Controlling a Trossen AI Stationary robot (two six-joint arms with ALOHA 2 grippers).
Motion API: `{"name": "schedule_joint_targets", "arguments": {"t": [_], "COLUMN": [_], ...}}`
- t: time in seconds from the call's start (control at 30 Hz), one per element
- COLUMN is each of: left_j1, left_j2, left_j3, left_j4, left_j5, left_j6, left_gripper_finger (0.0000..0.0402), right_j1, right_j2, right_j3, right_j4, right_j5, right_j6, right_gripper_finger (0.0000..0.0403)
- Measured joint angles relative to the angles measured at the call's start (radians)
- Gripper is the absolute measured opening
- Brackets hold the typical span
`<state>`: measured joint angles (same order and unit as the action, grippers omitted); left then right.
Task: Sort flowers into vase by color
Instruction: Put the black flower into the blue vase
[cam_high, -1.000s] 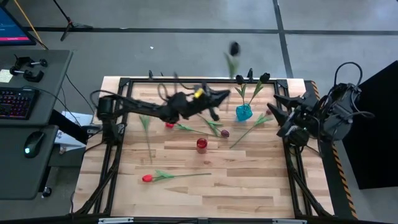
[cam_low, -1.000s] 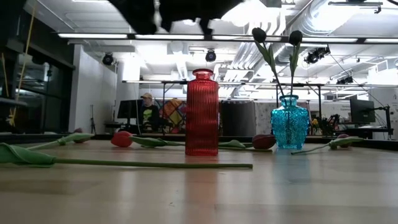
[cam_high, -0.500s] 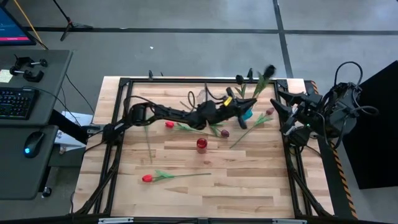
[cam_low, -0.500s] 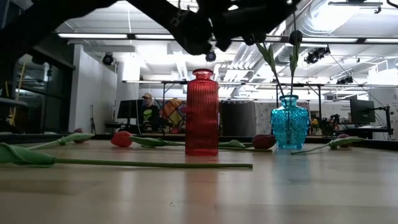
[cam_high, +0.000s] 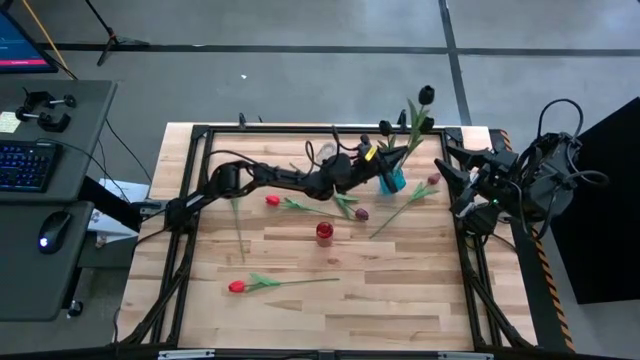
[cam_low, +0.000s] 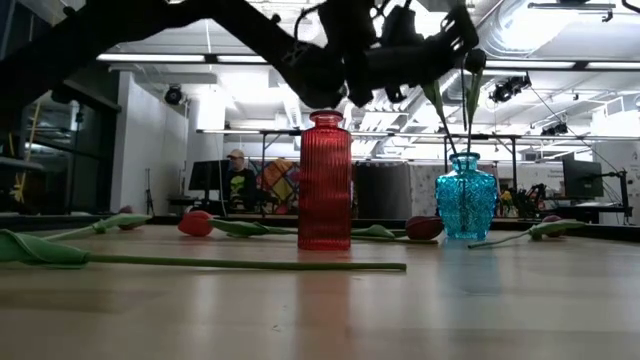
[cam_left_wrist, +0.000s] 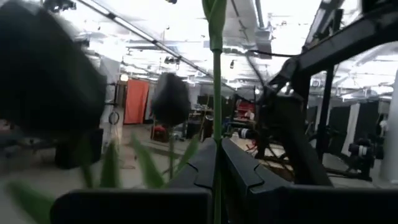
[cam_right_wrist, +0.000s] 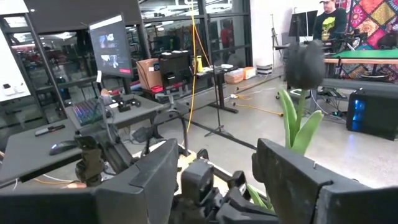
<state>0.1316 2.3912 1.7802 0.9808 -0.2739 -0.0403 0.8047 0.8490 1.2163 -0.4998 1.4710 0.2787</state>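
Since a moment ago your left pincer (cam_high: 372, 160) has been swinging across the desk (cam_high: 400, 290) toward the blue vase (cam_high: 391, 181), and it is now hanging well above the vase mouth, clamped on the stem of a dark tulip (cam_high: 426, 95) whose long axis is standing nearly upright with the head above. You are needing the stem's lower end directly over the opening; whether it is already inside is not showing. Your right pincer (cam_high: 452, 181) is waiting open at the desk's right edge, while red tulips (cam_high: 237, 286) are lying flat, well apart.
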Motion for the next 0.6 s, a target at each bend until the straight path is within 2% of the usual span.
{"name": "schedule_joint_targets", "arguments": {"t": [0.23, 0.6], "left_j1": [0.027, 0.036], "left_j2": [0.044, 0.058], "left_j3": [0.0, 0.0], "left_j4": [-0.002, -0.043], "left_j5": [0.035, 0.028], "left_j6": [-0.061, 0.01], "left_gripper_finger": [0.0, 0.0], "right_j1": [0.0, 0.0], "right_j2": [0.0, 0.001], "right_j3": [0.0, 0.0], "right_j4": [-0.001, -0.001], "right_j5": [0.0, 0.0], "right_j6": [0.0, 0.0], "right_gripper_finger": [0.0209, 0.0209]}}
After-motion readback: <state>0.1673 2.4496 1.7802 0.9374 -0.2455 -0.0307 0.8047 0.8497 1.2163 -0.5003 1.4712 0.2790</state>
